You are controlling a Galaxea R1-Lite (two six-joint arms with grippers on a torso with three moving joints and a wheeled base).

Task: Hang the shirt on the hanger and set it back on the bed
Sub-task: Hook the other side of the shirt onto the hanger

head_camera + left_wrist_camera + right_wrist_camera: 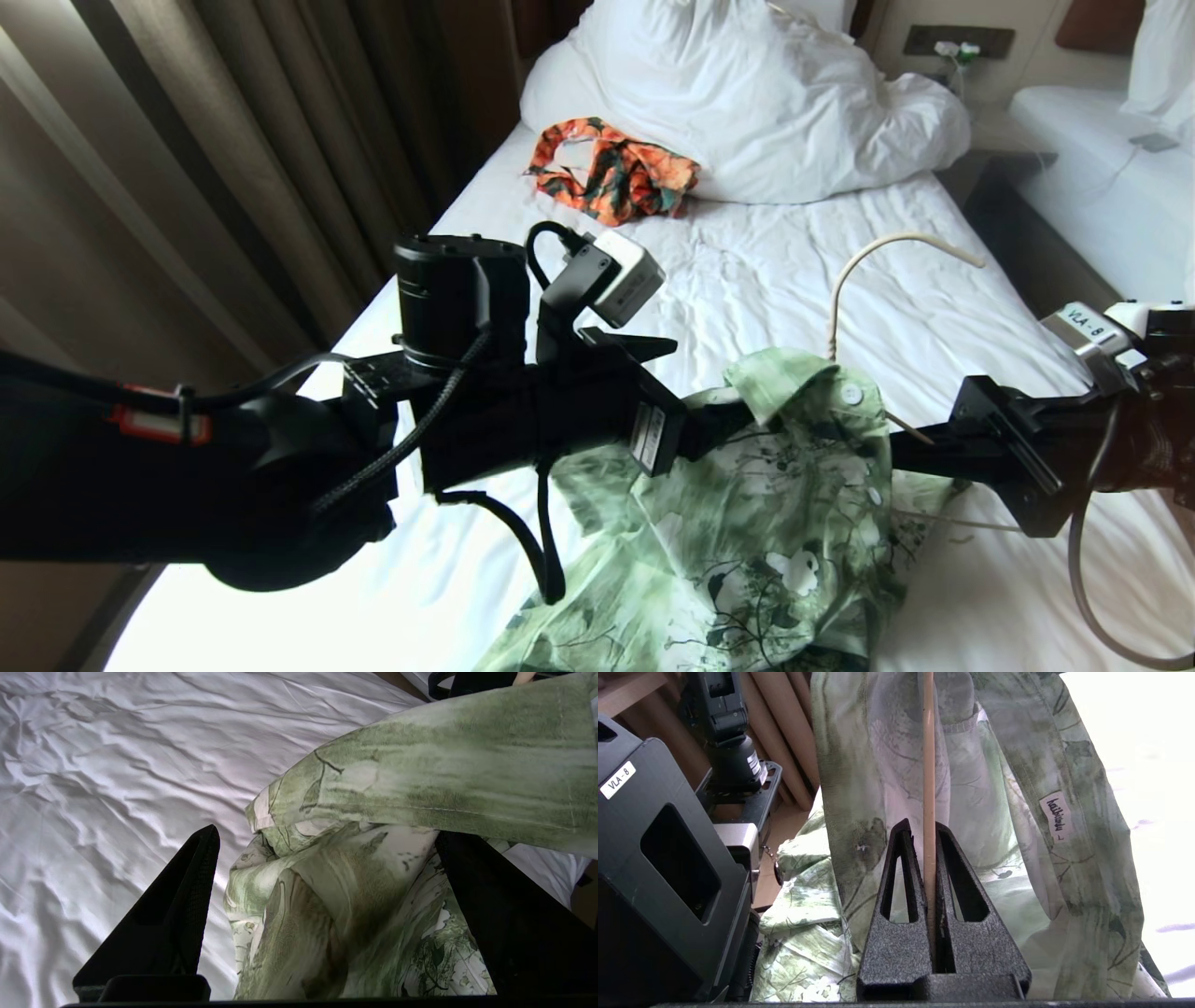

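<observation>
Green floral cotton fills the middle of the scene — the shirt (pixel 775 523) hangs draped over a pale wooden hanger (pixel 864 271) above the near end of the bed (pixel 747 271), its hem trailing toward the wrinkled white sheet. The hanger's hook rises above the collar. The right gripper (pixel 930 833) reaches in from the right with its jaws clamped tight on a thin bar of the hanger, the fabric hanging on both sides of it. The left gripper (pixel 327 835) comes in from the left at the shirt's shoulder, jaws spread wide — cloth bunches between them without being pinched. Farther up the bed an orange-and-green patterned garment (pixel 611 173) lies crumpled just beside a bunched white duvet (pixel 747 93)
</observation>
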